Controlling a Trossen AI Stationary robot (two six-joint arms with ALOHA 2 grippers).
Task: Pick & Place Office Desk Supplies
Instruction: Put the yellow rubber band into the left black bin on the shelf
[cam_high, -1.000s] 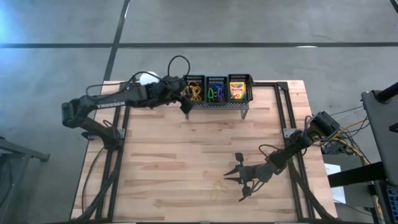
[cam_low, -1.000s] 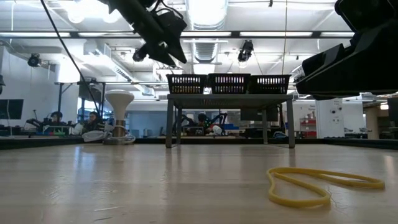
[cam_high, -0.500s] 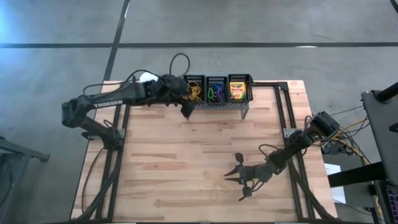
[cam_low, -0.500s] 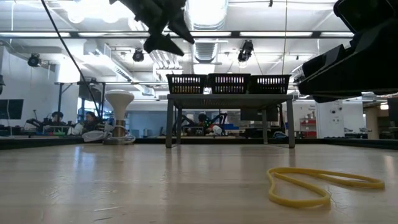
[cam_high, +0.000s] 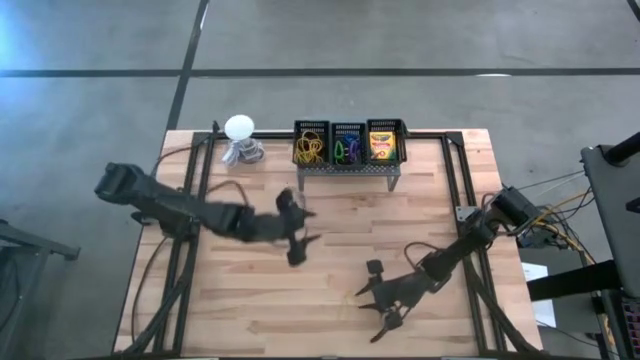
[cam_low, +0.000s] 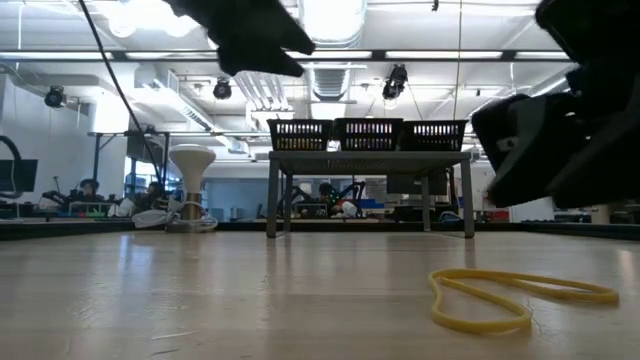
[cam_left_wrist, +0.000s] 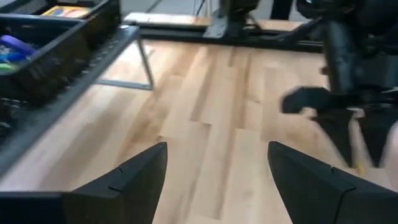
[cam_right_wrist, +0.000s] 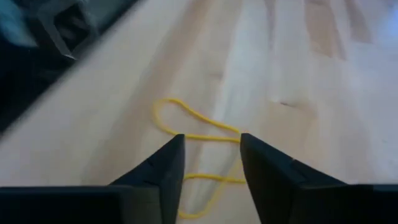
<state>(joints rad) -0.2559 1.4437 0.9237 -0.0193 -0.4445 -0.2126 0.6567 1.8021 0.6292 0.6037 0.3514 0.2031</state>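
Wood table (cam_high: 250, 290) fills centre of high view, black frame rails along its L and R edges; wide bare planks in the lower left and centre.

Grey perforated stand (cam_high: 348, 168) at top edge, centre, w/ three black bins: yellow rubber bands (cam_high: 311, 148) in the left bin, purple/green bits (cam_high: 347, 150) in the middle, crayon box (cam_high: 382, 146) in the right. White ball-shaped object (cam_high: 239, 127) sits just left of the stand, near the table's top edge.

Left gripper (cam_high: 301, 232) mid-table, below the stand and well apart from it, fingers spread wide, empty; open planks ahead of it in its wrist view.

Right gripper (cam_high: 376, 305) lower centre-right, near the bottom edge, fingers apart, holding nothing. One loose yellow rubber band (cam_right_wrist: 194, 151) lies flat on the wood just beyond its fingertips, untouched; in low view it's at lower right (cam_low: 518, 295).
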